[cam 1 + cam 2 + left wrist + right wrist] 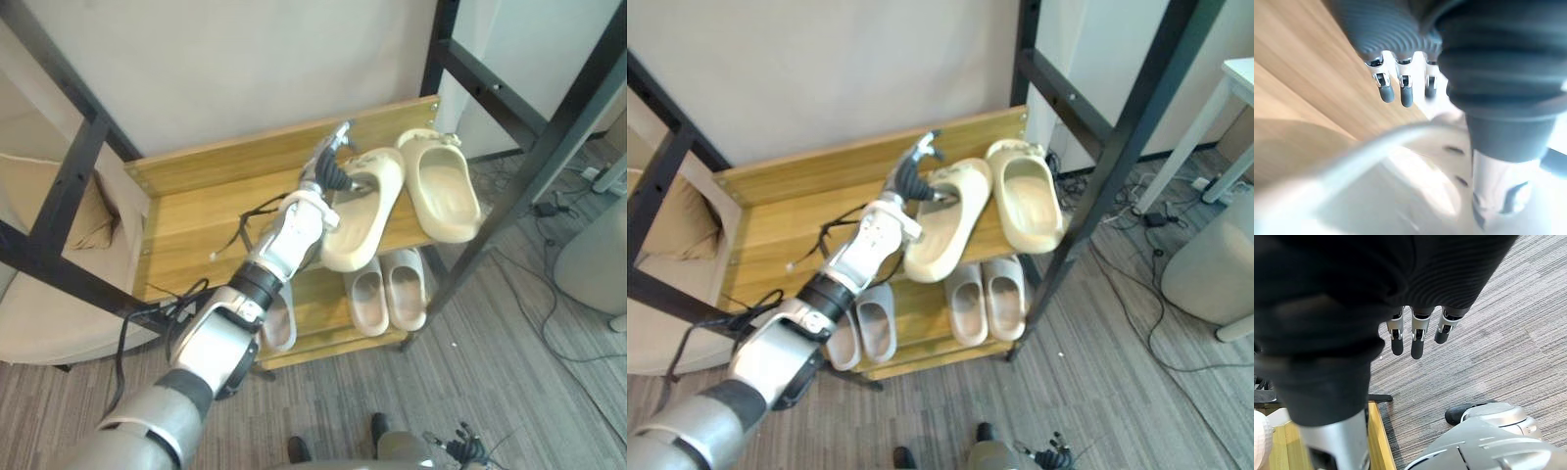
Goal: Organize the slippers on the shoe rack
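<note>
Two beige slippers lie on the wooden rack's top shelf (201, 220), toes toward the back. The left beige slipper (364, 217) sticks out past the shelf's front edge, and the right beige slipper (443, 186) lies close beside it. My left hand (328, 176) is at the left slipper's left side, open: its fingers (1396, 89) point straight over the wood and its thumb (1498, 186) lies against the slipper (1400, 196). A pale pink pair (387, 289) and a grey pair (872, 323) stand on the lower shelf. My right hand (1415, 340) hangs open over the carpet.
Black metal frame posts (519, 186) rise just right of the rack and cross at the left. A beige cushioned seat (59, 245) stands to the left. Cables (554, 294) trail over the grey carpet at the right, near a grey rounded object (1215, 264).
</note>
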